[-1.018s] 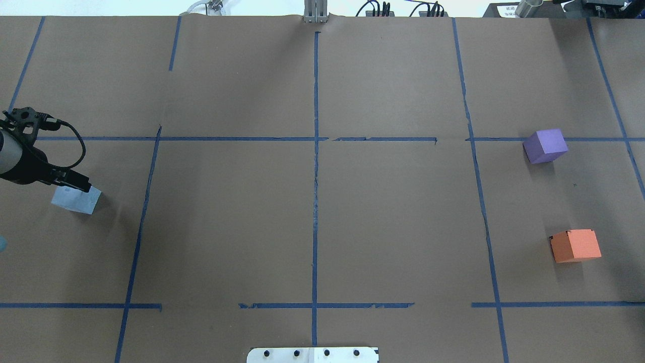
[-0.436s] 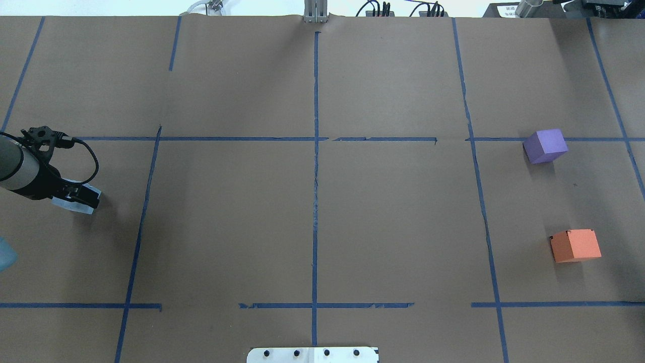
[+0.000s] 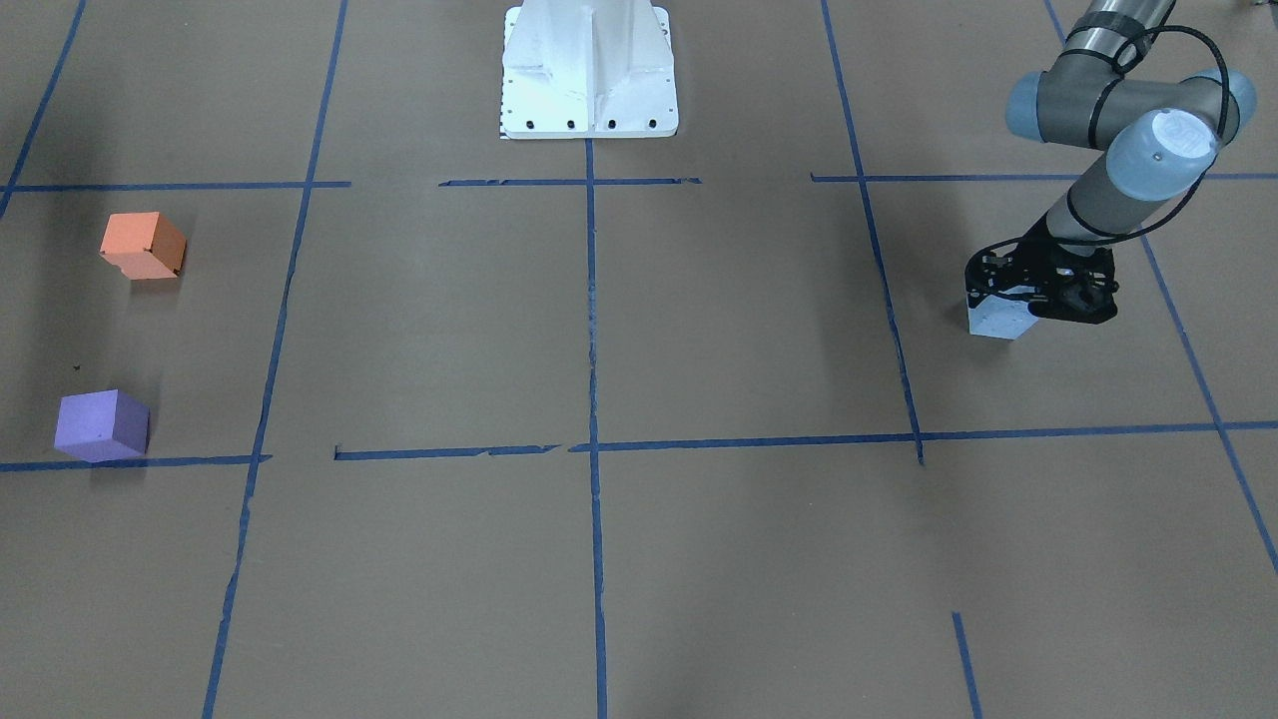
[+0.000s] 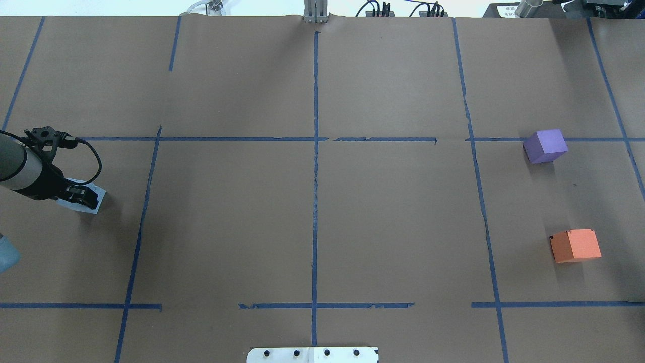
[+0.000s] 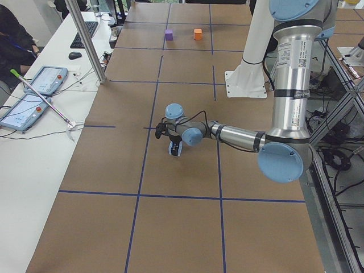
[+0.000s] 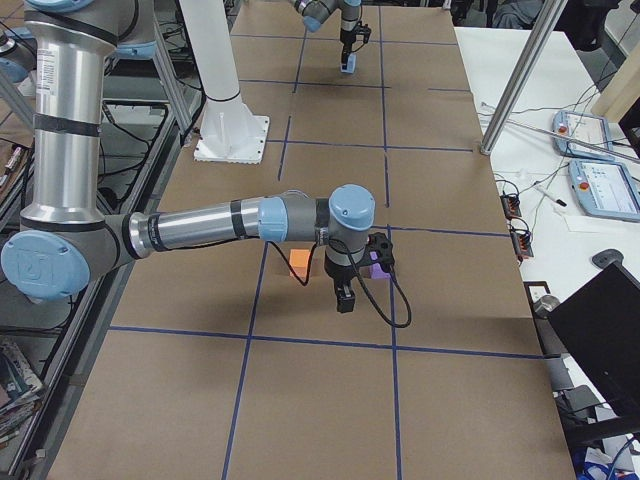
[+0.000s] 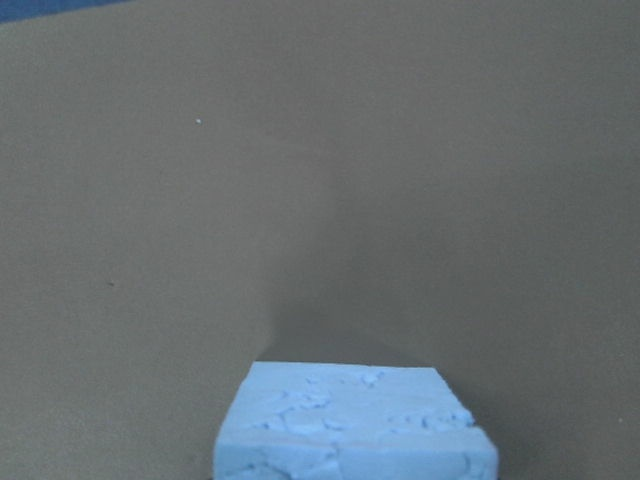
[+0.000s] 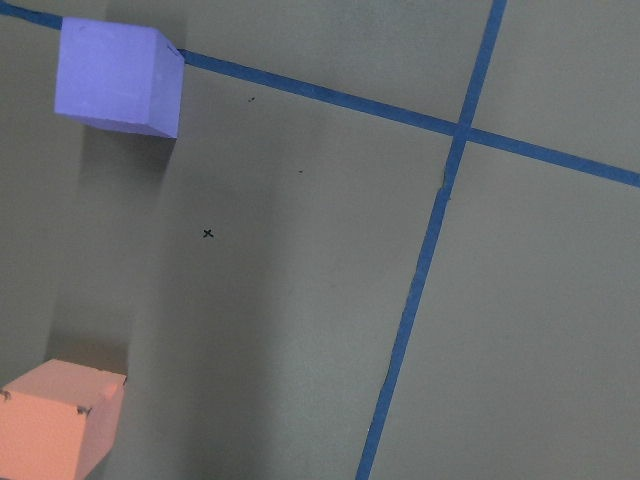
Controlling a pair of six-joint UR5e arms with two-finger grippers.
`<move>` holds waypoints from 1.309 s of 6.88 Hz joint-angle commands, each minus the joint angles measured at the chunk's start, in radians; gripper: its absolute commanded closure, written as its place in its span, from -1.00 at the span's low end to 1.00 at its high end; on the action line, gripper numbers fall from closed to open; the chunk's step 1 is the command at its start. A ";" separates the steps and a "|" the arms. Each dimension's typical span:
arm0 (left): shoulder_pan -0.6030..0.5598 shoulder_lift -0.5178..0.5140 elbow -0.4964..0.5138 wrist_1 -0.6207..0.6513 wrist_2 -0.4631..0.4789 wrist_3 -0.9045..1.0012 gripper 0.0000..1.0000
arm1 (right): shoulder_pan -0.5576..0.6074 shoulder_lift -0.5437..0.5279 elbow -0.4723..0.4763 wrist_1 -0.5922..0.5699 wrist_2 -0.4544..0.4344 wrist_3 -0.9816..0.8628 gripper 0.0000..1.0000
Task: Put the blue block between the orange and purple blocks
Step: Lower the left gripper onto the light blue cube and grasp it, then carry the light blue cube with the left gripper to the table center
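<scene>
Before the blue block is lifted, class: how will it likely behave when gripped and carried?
The blue block looks like foam, its top cracked and flaky, so it is probably light and slightly squashy. Its flat faces suggest it won't roll and should sit stable. The rough surface likely resists slipping.

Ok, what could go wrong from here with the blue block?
The left gripper covers most of the blue block; an off-centre grip could let it twist or slip.
The purple block and orange block lie across the table, with the right gripper near them: a long carry, and the arms could collide.
</scene>
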 commanded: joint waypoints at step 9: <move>0.356 -0.850 0.264 0.424 0.195 -0.510 -0.01 | 0.001 -0.002 -0.003 0.000 -0.002 0.000 -1.00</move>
